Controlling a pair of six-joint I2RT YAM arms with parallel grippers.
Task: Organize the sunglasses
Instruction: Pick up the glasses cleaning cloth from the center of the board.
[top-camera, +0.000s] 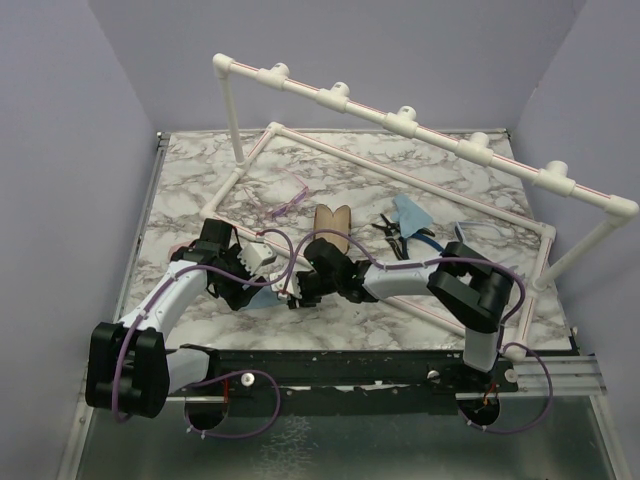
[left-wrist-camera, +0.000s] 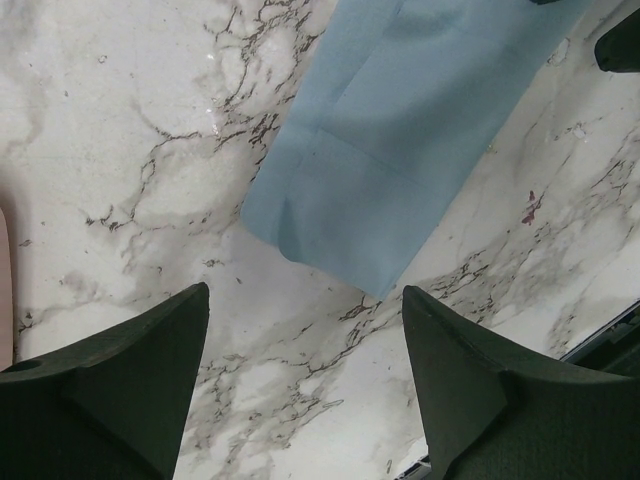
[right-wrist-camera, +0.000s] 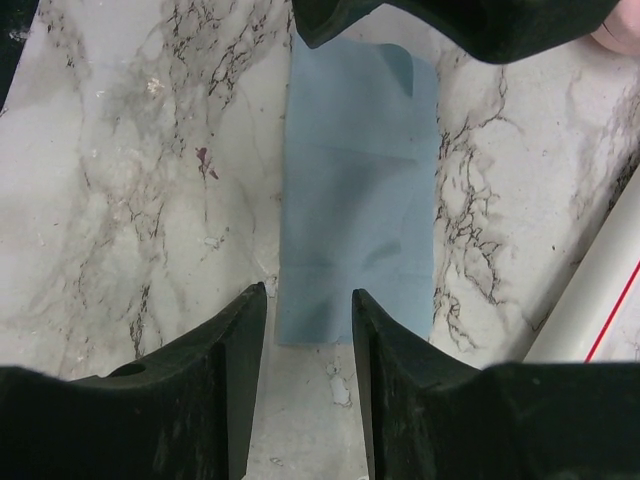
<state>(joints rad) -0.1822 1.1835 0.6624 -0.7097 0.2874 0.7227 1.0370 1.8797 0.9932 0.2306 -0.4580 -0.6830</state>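
Note:
The pink-purple sunglasses (top-camera: 288, 201) lie on the marble table (top-camera: 190, 190), inside the pipe frame at the back left. A thin blue-framed pair (top-camera: 472, 230) shows faintly at the right, past the right arm's elbow. Both grippers hover low at the near middle, facing each other over a folded blue cloth (left-wrist-camera: 400, 130). My left gripper (top-camera: 250, 293) (left-wrist-camera: 305, 292) is wide open and empty, with the cloth's corner just ahead of it. My right gripper (top-camera: 296, 293) (right-wrist-camera: 308, 292) is open a narrow way, with the cloth's near edge (right-wrist-camera: 355, 200) between its fingertips, not pinched.
A brown case (top-camera: 332, 226) stands behind the grippers. Black-and-blue pliers (top-camera: 398, 238) and a second blue cloth (top-camera: 411, 212) lie to its right. A white pipe frame (top-camera: 400, 122) encloses the back; one pipe (right-wrist-camera: 590, 310) lies close to the right gripper. A pink edge (left-wrist-camera: 3, 290) shows at the left.

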